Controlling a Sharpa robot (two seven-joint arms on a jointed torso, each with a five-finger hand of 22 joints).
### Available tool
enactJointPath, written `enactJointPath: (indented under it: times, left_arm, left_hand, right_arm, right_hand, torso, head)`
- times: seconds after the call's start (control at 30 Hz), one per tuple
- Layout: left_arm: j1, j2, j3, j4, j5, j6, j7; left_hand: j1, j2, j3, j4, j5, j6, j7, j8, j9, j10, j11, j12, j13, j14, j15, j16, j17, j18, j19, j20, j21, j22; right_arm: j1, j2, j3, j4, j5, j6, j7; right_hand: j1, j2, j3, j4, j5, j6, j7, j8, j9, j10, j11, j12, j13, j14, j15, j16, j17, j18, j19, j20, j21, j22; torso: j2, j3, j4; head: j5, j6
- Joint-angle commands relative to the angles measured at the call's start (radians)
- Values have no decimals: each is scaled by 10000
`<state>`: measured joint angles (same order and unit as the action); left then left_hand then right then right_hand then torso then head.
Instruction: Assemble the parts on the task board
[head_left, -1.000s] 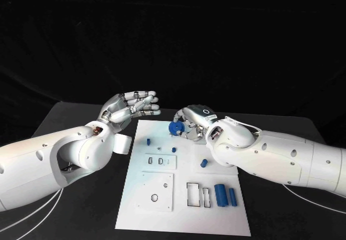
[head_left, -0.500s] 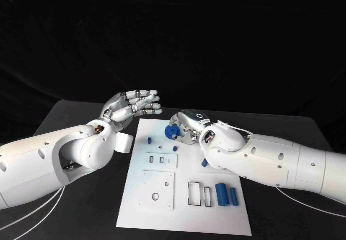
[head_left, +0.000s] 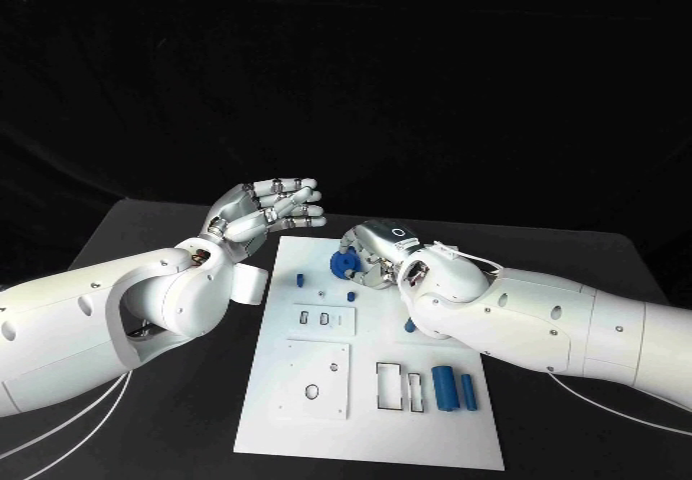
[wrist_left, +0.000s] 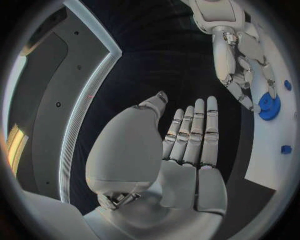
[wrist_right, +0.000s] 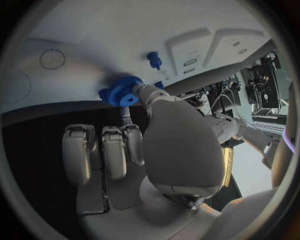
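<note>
Right hand (head_left: 378, 250) sits over the far end of the task board (head_left: 274, 400), on the black counter (head_left: 577, 440). It pinches a blue gear (head_left: 345, 262) between thumb and a fingertip; the other fingers (wrist_right: 103, 150) are curled down beside it, with nothing in them. In the right wrist view the gear (wrist_right: 123, 90) sits right at the thumb tip, close over the white board surface (wrist_right: 94, 35). Can't tell whether the gear is touching the board or just above it.

Left hand (head_left: 264, 210) is raised off the far left corner of the board, palm facing sideways and fingers spread flat, holding nothing. In the left wrist view the fingers (wrist_left: 195, 127) lie straight and side by side, thumb out to the side, clear of everything.

Other parts on the board:
- small blue peg (head_left: 300, 280) standing near the far left edge, also seen in the right wrist view (wrist_right: 153, 59)
- small blue piece (head_left: 351, 297) just past the slotted block (head_left: 323, 320)
- blue piece (head_left: 410, 326) partly hidden by the right forearm
- two blue cylinders (head_left: 456, 389) lying side by side at the near right, just beside a rectangular cutout (head_left: 391, 386)
- square plate with holes (head_left: 313, 381) at the near left of the board, nothing in the holes

Left wrist view also shows the right hand (wrist_left: 240, 75) with the gear (wrist_left: 269, 106) at its fingertips over the board edge.
</note>
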<state>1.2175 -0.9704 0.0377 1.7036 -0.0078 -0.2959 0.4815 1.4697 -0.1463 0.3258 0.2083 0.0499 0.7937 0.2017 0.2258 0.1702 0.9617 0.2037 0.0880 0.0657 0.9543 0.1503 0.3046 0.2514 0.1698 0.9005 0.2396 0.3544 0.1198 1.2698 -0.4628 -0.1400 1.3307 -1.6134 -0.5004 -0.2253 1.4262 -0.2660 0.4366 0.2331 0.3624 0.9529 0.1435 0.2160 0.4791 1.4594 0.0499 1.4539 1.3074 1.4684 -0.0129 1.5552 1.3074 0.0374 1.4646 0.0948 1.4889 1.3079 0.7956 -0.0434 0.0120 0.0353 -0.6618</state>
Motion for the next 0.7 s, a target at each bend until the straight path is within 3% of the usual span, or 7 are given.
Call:
enactJointPath:
  times: [0.03, 0.57, 0.7]
  left_arm:
    - [14, 24, 9, 29, 32, 170, 86]
    - [16, 17, 9, 29, 32, 164, 83]
    - [16, 15, 9, 26, 32, 163, 82]
  left_hand:
    - [-110, 6, 44, 0, 3, -72, 658, -35, -14, -20, 24, -60, 0, -38, -1, -54, 13, 121, -29, 65, -37, -12]
    - [-110, 6, 44, 0, 3, -72, 658, -35, -14, -20, 24, -60, 0, -38, -1, -54, 13, 121, -29, 65, -37, -12]
    - [-110, 6, 44, 0, 3, -72, 658, -35, -14, -20, 24, -60, 0, -38, -1, -54, 13, 121, -29, 65, -37, -12]
  right_arm:
    - [-9, 42, 2, -50, -108, 187, -37]
    - [-12, 116, -3, -165, -27, 246, 31]
    - [-14, 118, -5, -182, 14, 191, 42]
  right_hand:
    - [-199, -7, 84, -27, -16, 51, -59, -29, 69, 125, 39, -57, 1298, 941, -13, 30, 2268, -79, 253, -6, 25, 1686]
    - [-742, -217, -2, -179, -390, -343, 99, -394, 31, 20, 190, -178, 1182, 929, 122, 13, 2218, -64, 207, 116, -34, 1650]
    - [-935, -121, -524, -243, -815, -780, 211, -771, -25, -45, 295, -243, 1119, 930, 212, 17, 2226, -62, 203, 200, -52, 1654]
  torso:
    - [-11, -1, -10]
    - [-5, 9, -17]
    - [-6, 12, -16]
  head:
    - [0, -25]
    - [13, -28]
    - [19, -35]
